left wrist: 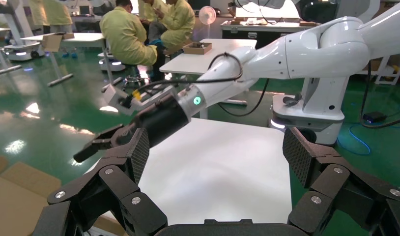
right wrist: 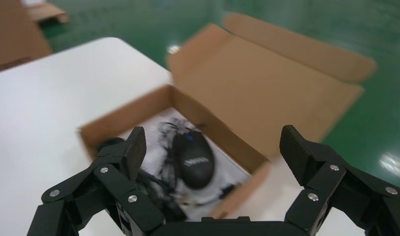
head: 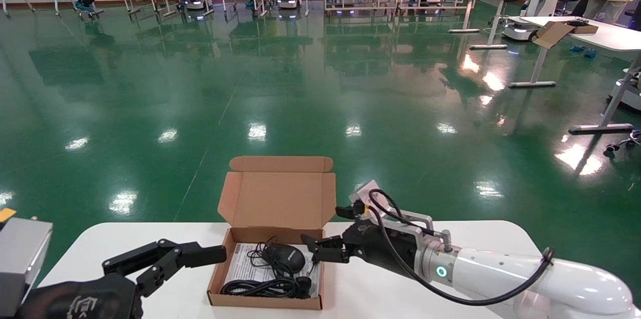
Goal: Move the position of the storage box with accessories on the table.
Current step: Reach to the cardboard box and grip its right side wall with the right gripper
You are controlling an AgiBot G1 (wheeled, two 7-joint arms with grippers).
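Note:
The brown cardboard storage box (head: 219,279) sits on the white table (head: 125,239) with its lid standing open at the back. Inside lie a black mouse (head: 284,257), coiled black cables (head: 265,286) and a white printed sheet (head: 239,265). My right gripper (head: 324,226) is open at the box's right wall, one finger over the inside and one outside. In the right wrist view the gripper (right wrist: 215,147) straddles that wall, with the mouse (right wrist: 193,160) just beyond. My left gripper (head: 190,266) is open and empty, just left of the box; the left wrist view (left wrist: 217,152) shows bare table between its fingers.
The box stands near the table's far edge, with green floor (head: 300,83) beyond it. Bare table lies to the right of the box (head: 475,234). Other desks, carts and people are far across the floor.

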